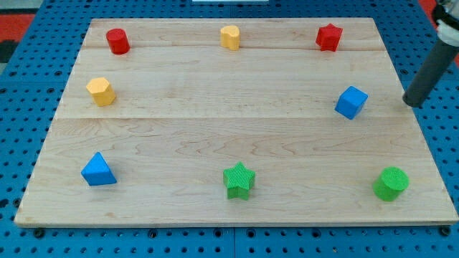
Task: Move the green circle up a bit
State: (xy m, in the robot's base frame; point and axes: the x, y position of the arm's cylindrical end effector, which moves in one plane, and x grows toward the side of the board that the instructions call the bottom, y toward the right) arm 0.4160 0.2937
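Since the rod, which carries no gripper to spread or pinch, has its tip (412, 104) well above the green circle (391, 183), it should circle beneath before pushing upward along the bench (215, 129).

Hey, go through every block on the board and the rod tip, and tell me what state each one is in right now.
green circle: upright, bottom right, untouched
green star: flat, bottom middle
blue triangle: bottom left
blue cube: right side, turned askew
yellow hexagon: left side
red cylinder: upright, top left
yellow block: top middle
red star: top right
my tip: right of the blue cube, touching no block
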